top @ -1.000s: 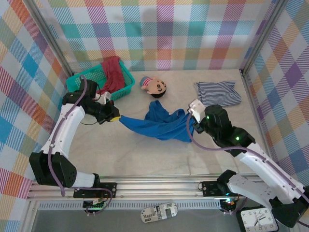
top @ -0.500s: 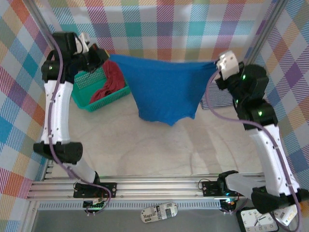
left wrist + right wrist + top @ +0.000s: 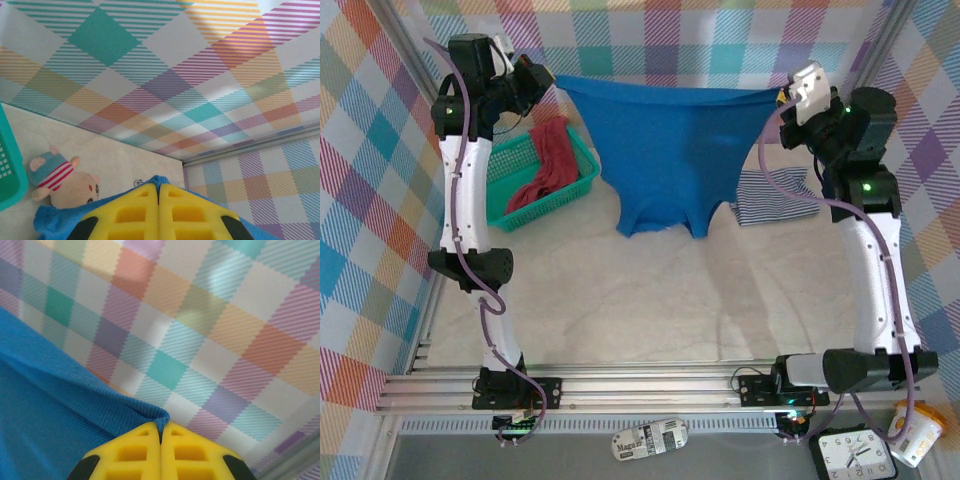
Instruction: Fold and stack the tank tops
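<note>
Blue tank top (image 3: pixel 665 160) hangs spread across the upper middle of the frame, its corners pinched shut in the left end effector (image 3: pixel 550 84) and right end effector (image 3: pixel 777 98) (soft, limp cloth, probably best held by corners).

Top camera: high behind the arm bases, looking down over the table (image 3: pixel 650 300) to the far checked wall (image 3: pixel 650 40). Wrist cameras: raised far-left and far-right, tight behind the left gripper (image 3: pixel 159 189) and right gripper (image 3: pixel 160 427), facing that wall. All three share the blue top (image 3: pixel 665 150).
</note>
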Robot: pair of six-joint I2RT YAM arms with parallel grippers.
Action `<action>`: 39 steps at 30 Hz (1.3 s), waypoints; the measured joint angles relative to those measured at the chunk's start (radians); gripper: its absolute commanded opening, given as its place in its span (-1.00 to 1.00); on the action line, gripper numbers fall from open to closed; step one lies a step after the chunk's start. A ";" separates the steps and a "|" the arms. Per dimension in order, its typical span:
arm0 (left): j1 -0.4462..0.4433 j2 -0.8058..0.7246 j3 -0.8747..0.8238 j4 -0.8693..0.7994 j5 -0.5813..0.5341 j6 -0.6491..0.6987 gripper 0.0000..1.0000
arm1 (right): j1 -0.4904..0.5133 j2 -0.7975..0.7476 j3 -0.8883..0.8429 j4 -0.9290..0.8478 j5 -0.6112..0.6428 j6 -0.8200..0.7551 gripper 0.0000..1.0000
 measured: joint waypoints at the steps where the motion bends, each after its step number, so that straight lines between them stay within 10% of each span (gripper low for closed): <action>1: 0.000 -0.002 0.001 0.000 0.002 0.002 -1.00 | -0.001 -0.026 -0.003 -0.001 -0.024 0.008 -1.00; 16: 0.000 -0.288 -0.169 -0.069 -0.057 0.147 -1.00 | 0.000 -0.339 -0.080 -0.022 -0.259 0.063 -1.00; 29: -0.037 0.006 -0.032 0.045 -0.015 0.132 -1.00 | -0.003 -0.114 -0.079 -0.078 -0.080 0.003 -1.00; 39: -0.045 -0.082 -0.091 -0.061 0.002 0.212 -1.00 | 0.005 -0.354 -0.105 -0.137 -0.306 0.022 -1.00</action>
